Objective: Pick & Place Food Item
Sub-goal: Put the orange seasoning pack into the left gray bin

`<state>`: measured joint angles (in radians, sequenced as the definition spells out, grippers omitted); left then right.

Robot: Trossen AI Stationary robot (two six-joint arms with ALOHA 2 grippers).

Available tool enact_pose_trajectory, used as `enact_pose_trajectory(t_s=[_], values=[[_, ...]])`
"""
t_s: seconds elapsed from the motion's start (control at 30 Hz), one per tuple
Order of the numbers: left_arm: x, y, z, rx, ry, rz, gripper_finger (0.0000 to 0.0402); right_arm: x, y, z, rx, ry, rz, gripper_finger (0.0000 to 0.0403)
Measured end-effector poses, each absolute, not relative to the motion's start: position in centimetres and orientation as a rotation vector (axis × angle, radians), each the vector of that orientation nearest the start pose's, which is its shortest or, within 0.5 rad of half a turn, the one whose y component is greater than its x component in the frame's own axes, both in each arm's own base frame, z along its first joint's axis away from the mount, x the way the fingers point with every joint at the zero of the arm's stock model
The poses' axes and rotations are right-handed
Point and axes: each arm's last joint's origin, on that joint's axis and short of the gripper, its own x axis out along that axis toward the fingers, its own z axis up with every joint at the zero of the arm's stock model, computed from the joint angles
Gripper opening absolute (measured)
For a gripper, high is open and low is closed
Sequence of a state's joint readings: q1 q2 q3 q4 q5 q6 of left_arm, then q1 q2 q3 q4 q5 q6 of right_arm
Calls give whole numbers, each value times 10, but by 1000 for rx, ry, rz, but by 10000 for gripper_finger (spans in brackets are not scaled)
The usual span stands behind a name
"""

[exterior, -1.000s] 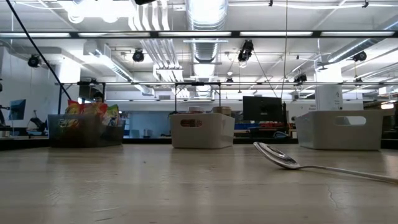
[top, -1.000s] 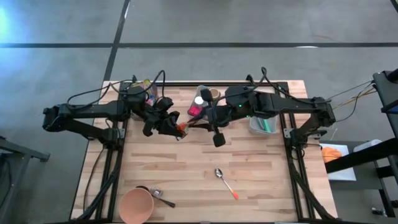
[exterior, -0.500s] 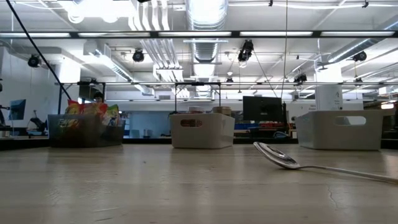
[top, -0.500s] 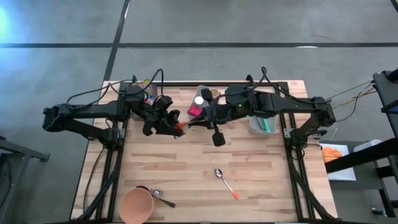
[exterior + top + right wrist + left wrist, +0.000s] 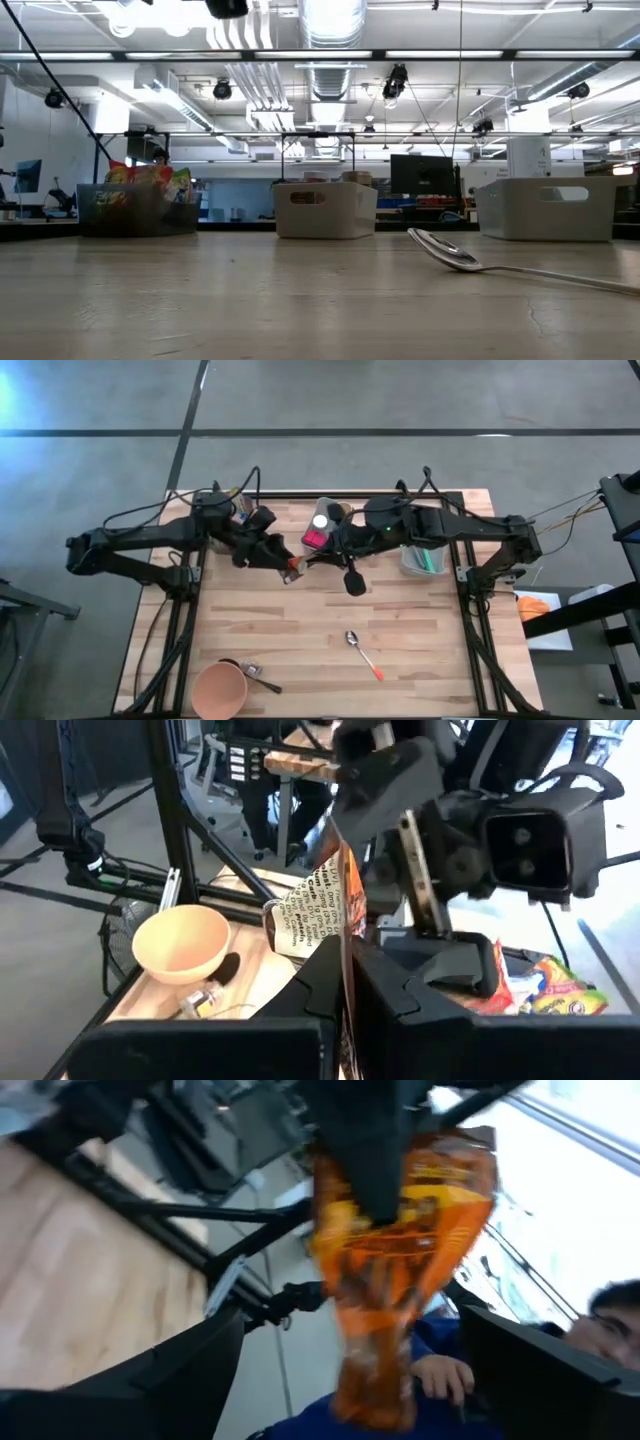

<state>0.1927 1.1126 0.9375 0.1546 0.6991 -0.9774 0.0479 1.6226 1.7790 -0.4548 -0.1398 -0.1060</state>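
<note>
Since a second ago we see the left gripper [image 5: 283, 560] spread wide — snack bag [image 5: 400, 1250] hangs mid-air near the tabletop's far edge, pinched by the right gripper [image 5: 345, 982]; thin grip, could slip.

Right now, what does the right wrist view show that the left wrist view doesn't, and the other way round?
Only the right wrist view shows the right gripper shut on the snack packet, its printed back facing the camera, with the peach bowl on the table beyond and the left gripper open beside the packet. Only the left wrist view shows the packet's orange front and a person behind it. Both share the packet hanging from the right gripper between the two arms.
</note>
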Motion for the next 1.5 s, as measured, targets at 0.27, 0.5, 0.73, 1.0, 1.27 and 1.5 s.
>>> enact_pose_trajectory(t_s=[0.27, 0.5, 0.73, 1.0, 1.27, 1.5], values=[[218, 35, 353, -1028, 327, -272, 377, 349, 7, 434, -54, 367, 150, 8], [199, 31, 357, -1032, 323, -180, 377, 339, -39, 422, 17, 524, -33, 8], [188, 31, 352, -1048, 347, -48, 377, 329, -96, 401, 99, 685, -189, 8], [185, 33, 349, -1053, 348, 40, 377, 329, -137, 363, 222, 875, -270, 8], [184, 33, 345, -1108, 384, 92, 377, 344, -154, 327, 154, 1024, -259, 8], [183, 33, 343, -1111, 396, 110, 377, 357, -159, 303, 58, 1104, -213, 8]])
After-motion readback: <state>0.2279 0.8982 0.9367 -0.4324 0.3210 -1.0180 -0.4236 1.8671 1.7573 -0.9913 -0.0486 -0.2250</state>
